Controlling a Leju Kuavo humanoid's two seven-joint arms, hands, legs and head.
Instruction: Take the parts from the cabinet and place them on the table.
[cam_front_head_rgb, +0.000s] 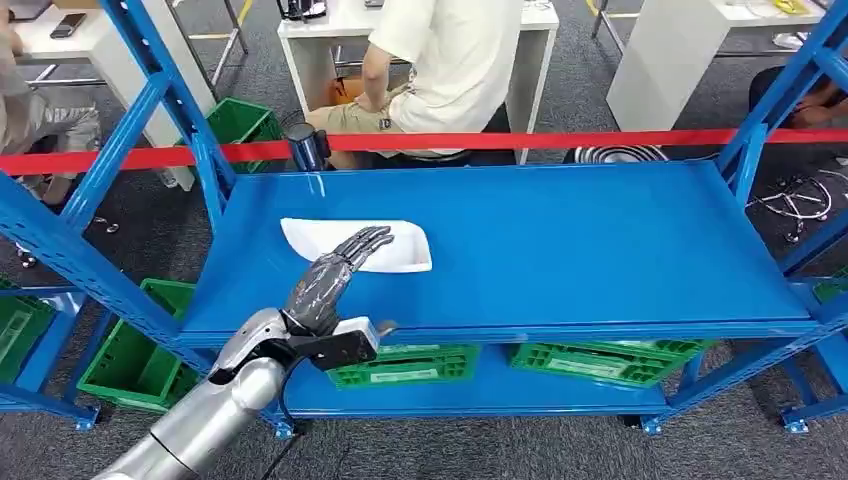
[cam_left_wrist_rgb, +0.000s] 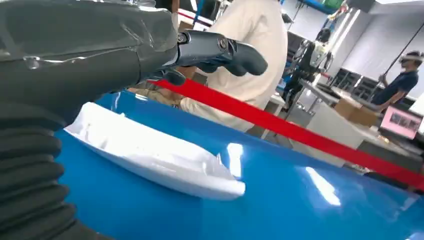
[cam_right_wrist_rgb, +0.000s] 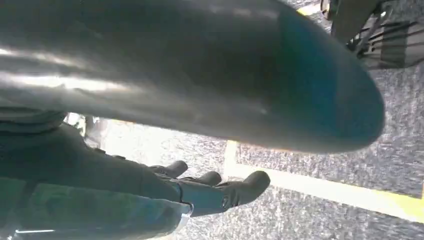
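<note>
1. Head view: the left hand reaches over the front edge of the blue shelf, fingers stretched out and slightly apart, holding nothing. Its fingertips lie over the middle of the white part, toward its far edge, which rests flat on the shelf's left half. The part looks thin and smooth, so I judge a flat-fingered approach may simply push it toward the back, where the red tape and a seated person are close behind.

2. Left wrist view: the left hand's fingers hover above the white part, not touching it. The part's edge sits low on the glossy shelf, leaving little for fingers to get under; a closing grasp could slip off or tip it. Coming down too steeply risks jamming the fingertips against the shelf.

3. Right wrist view: the right hand hangs above grey carpet with a yellow floor line, fingers loosely extended, empty. It is well away from the work, so it cannot steady the part if the left hand's grip fails.
</note>
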